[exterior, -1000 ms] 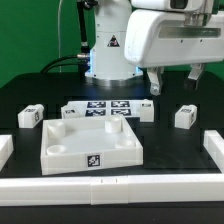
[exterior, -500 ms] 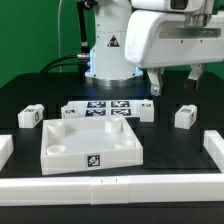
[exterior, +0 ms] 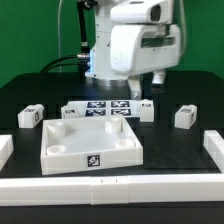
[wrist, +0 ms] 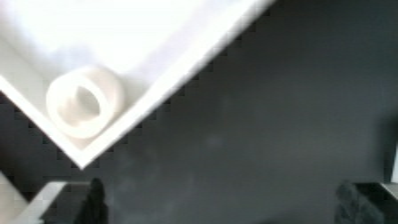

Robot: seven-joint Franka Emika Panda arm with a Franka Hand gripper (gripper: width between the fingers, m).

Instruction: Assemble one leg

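Four small white legs with black-and-white tags stand on the black table: one at the exterior view's left [exterior: 30,116], one at the right [exterior: 185,116], and one by each end of the marker board. The large white tray [exterior: 64,128] lies in the middle. My gripper [exterior: 148,83] hangs open and empty above the table, over the tray's back right corner and the leg by the marker board's right end. In the wrist view my gripper [wrist: 217,205] is wide open over bare black table. A tray corner [wrist: 143,40] with a round socket [wrist: 80,100] shows there, but no leg.
The marker board [exterior: 100,108] lies behind the tray. Long white bars lie at the exterior view's left [exterior: 5,150], right [exterior: 214,150] and along the front [exterior: 110,188]. The robot base [exterior: 105,50] stands at the back.
The arm has swung toward the exterior view's left, from above the right leg to above the tray's back right corner. The gripper stays open. No part has moved.
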